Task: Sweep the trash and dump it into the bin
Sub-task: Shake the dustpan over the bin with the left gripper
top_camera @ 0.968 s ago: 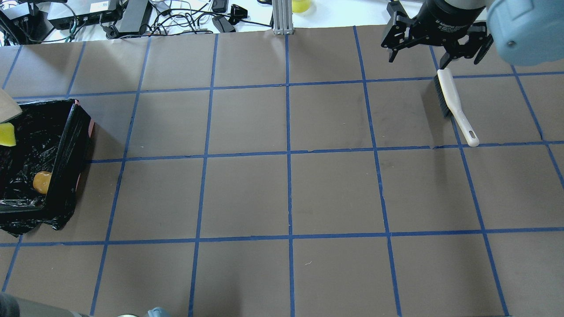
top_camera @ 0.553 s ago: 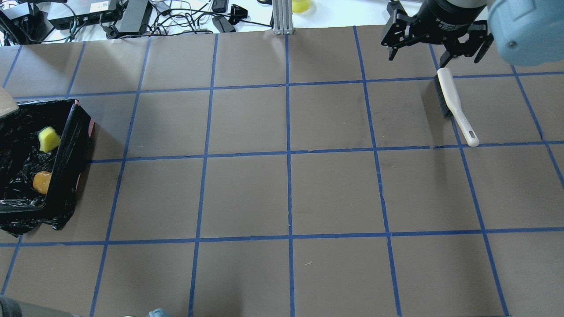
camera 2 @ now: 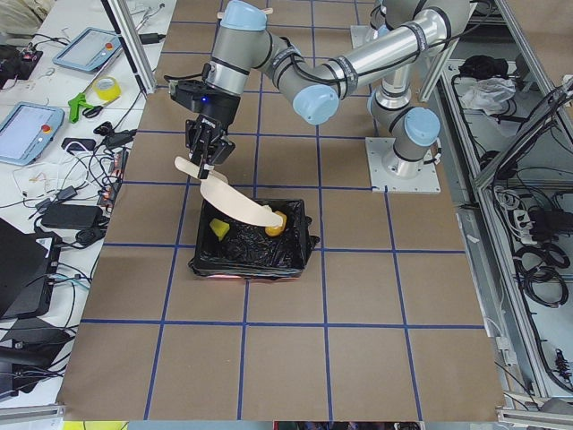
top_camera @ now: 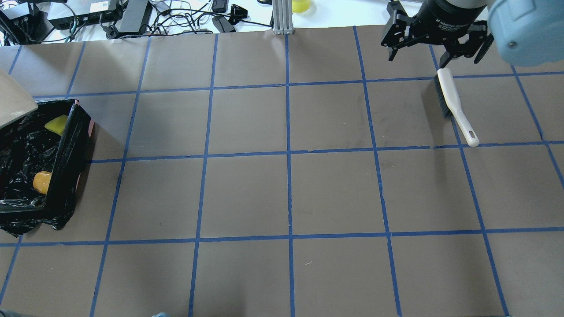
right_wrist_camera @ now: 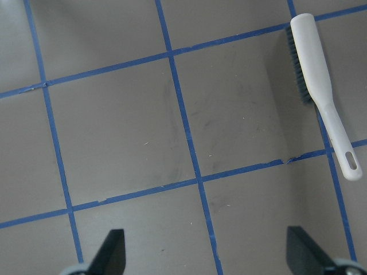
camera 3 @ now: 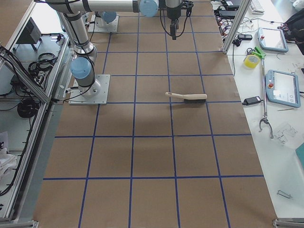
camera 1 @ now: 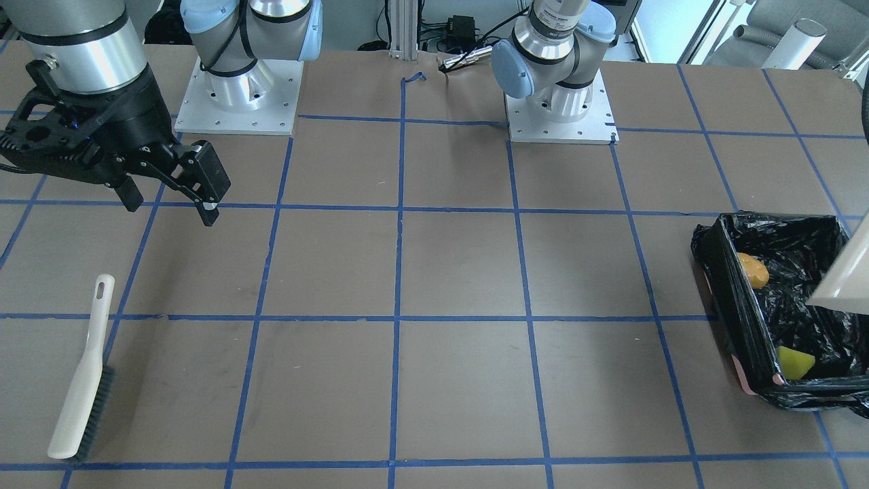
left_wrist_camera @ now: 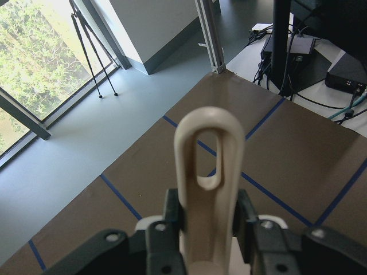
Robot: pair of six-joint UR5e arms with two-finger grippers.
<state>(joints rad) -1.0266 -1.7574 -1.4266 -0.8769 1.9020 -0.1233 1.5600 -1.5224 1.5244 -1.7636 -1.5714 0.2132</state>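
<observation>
Left gripper (left_wrist_camera: 205,214) clamped on the handle of the beige dustpan (camera 2: 235,202), tilted over the black-lined bin (camera 1: 740,305) at the front view's right edge, roll (camera 1: 753,270) and wedge (camera 1: 794,362) inside, right gripper (camera 1: 170,202) spread wide upper left, brush (camera 1: 81,394) lying lower left.

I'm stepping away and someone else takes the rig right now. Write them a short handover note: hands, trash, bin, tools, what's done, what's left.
Left hand: shut on the handle of the dustpan, which is tilted over the bin.
Right hand: open and empty, above the table. The brush lies flat nearby, untouched.
Trash: the bread roll and the yellow-green wedge are in the bin. The croissant piece shows in no view.
Done: sweeping, and at least two pieces dumped.
Left: confirm the croissant piece is in the bin, then probably set the dustpan down.
</observation>
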